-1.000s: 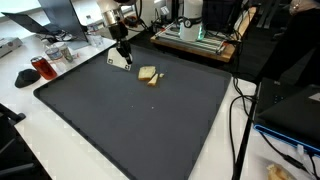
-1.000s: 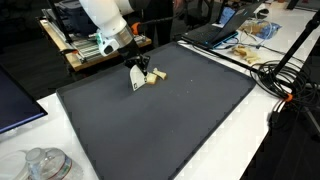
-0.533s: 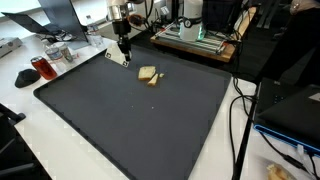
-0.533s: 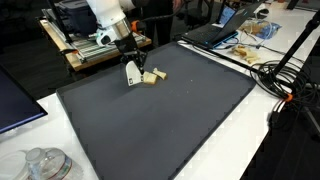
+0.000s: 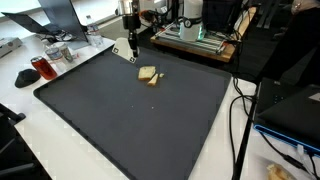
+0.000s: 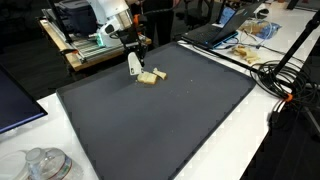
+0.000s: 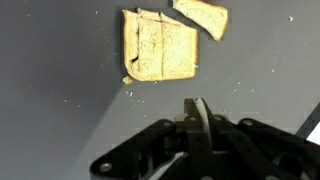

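1. Lifted since a second ago, the gripper now hangs above the dark mat, nearer its back edge.
2. Its jaws are pressed together, pinching a thin white tool, which is edge-on in the wrist view.
3. On the mat near that back edge lies a bread slice, with a smaller bread piece just beside it.

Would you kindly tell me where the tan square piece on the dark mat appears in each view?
Exterior view: tan square piece near the dark mat's far edge, just left of centre.
Exterior view: also towards the far edge, left of centre.
Wrist view: top centre.
Shared landmark: the gripped white piece close beside it.
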{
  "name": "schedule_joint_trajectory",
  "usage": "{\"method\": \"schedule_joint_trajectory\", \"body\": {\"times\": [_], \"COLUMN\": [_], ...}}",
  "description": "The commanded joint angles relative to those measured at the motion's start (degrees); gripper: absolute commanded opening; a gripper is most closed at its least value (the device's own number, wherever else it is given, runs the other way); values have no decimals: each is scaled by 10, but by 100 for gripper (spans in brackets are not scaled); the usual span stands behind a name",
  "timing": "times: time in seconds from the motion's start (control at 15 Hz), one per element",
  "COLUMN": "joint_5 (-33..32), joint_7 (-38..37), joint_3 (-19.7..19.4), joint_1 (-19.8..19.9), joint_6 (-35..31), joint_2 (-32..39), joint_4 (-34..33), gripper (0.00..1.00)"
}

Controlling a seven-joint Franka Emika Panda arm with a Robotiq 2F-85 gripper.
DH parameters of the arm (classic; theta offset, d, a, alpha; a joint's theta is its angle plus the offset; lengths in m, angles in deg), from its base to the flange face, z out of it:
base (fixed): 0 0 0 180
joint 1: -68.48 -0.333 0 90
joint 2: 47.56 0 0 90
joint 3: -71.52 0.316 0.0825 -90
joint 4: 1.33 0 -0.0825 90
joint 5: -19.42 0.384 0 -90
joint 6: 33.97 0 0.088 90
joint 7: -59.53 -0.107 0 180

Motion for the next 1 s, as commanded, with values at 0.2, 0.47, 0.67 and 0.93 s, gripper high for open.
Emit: {"method": "schedule_joint_trajectory", "body": {"times": [0.2, 0.47, 0.67, 0.93], "joint_5": [-190, -382, -527, -627], "joint_7": [-213, -388, -520, -629], "joint_3": [7, 12, 9, 51], "joint_1": [-33, -30, -33, -46], "joint_6": [-64, -33, 26, 161], "joint_2": [-51, -57, -76, -101], "joint_4": [78, 77, 56, -3], "gripper": [1, 1, 1, 1]}}
